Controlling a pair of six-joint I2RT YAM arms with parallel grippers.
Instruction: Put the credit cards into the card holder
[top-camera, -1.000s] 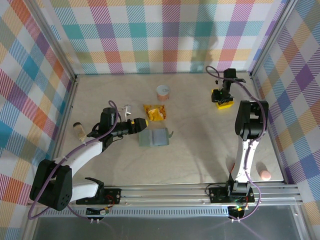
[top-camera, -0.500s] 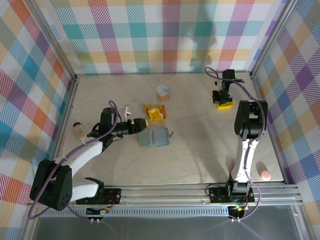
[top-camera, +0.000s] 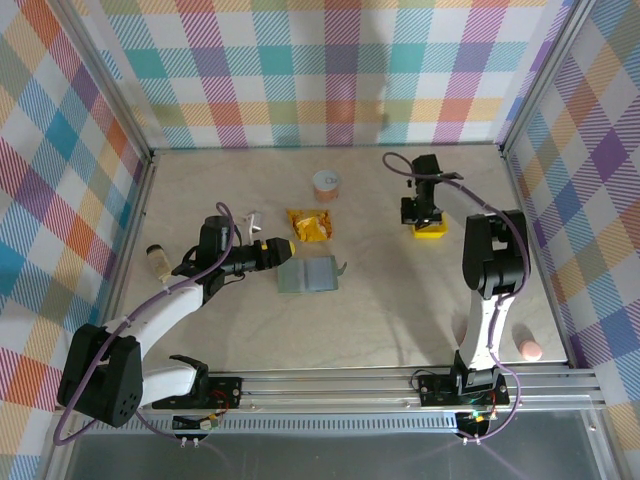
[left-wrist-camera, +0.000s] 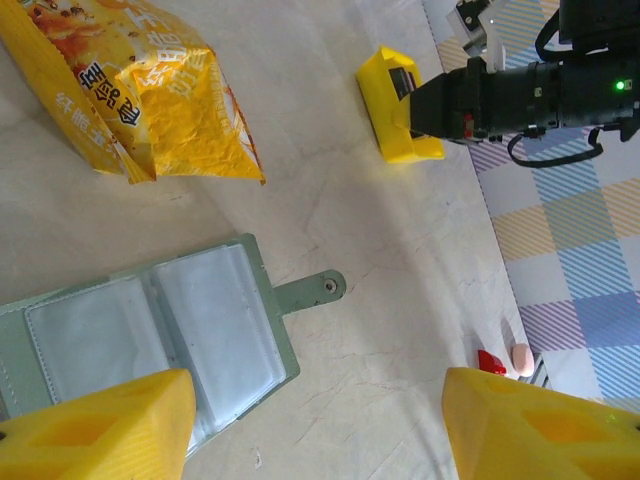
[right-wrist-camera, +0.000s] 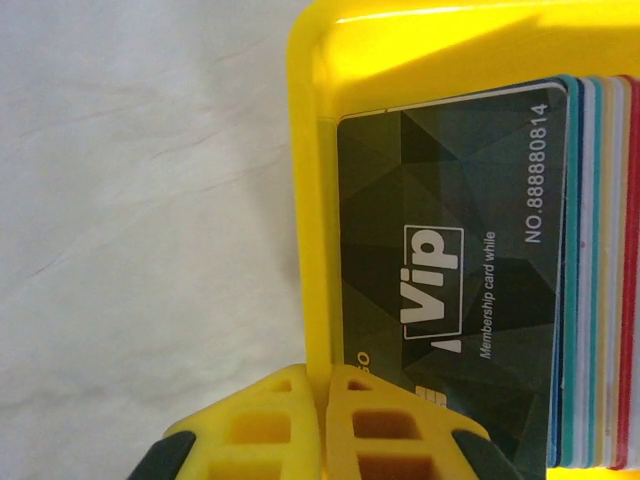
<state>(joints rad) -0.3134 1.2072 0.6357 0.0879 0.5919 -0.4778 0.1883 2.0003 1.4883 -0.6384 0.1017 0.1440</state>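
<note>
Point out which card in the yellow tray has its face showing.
The black VIP membership card, frontmost in the stack; the other cards behind it show just their coloured edges.

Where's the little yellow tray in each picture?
Top camera: the yellow tray sits back right.
Left wrist camera: top middle, past the snack bag.
Right wrist camera: up close, its wall down the middle, cards inside.
Shared landmark: the right fingers sit at the tray in all three.
</note>
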